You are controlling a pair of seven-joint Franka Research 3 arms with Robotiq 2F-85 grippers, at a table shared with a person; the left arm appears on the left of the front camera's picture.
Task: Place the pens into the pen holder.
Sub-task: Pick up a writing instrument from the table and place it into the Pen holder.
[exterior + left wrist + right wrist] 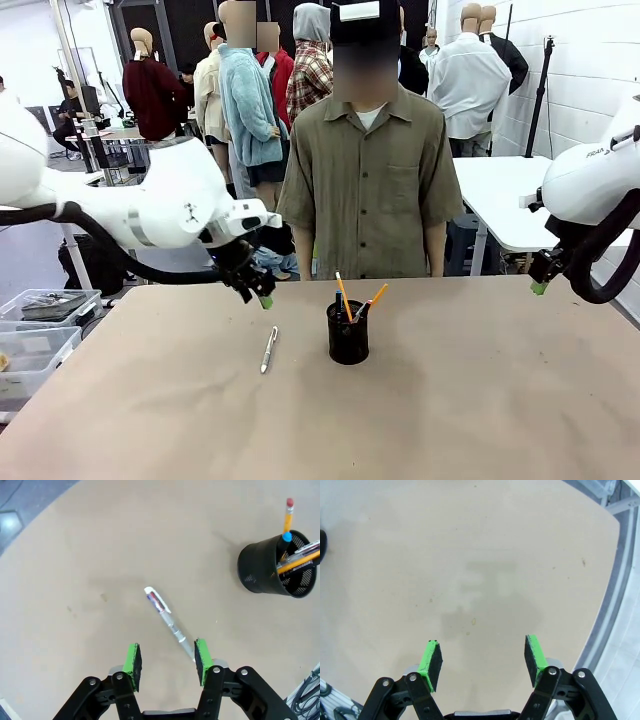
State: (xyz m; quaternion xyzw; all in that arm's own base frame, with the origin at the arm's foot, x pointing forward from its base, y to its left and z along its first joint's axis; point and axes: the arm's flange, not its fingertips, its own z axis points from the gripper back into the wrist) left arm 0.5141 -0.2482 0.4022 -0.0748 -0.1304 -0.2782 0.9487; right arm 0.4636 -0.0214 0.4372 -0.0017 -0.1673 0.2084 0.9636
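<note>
Silver pen (268, 350) clear of holder (347, 342), table (500, 410) edges.

Bright even indoor light, soft faint shadows on the table (480, 400), wrist views curved at edges

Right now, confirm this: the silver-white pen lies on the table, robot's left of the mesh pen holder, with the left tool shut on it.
Wrong on the grip: the left wrist view shows the left tool open, pads apart, holding nothing. The silver-white pen does lie on the table, robot's left of the mesh pen holder.
</note>
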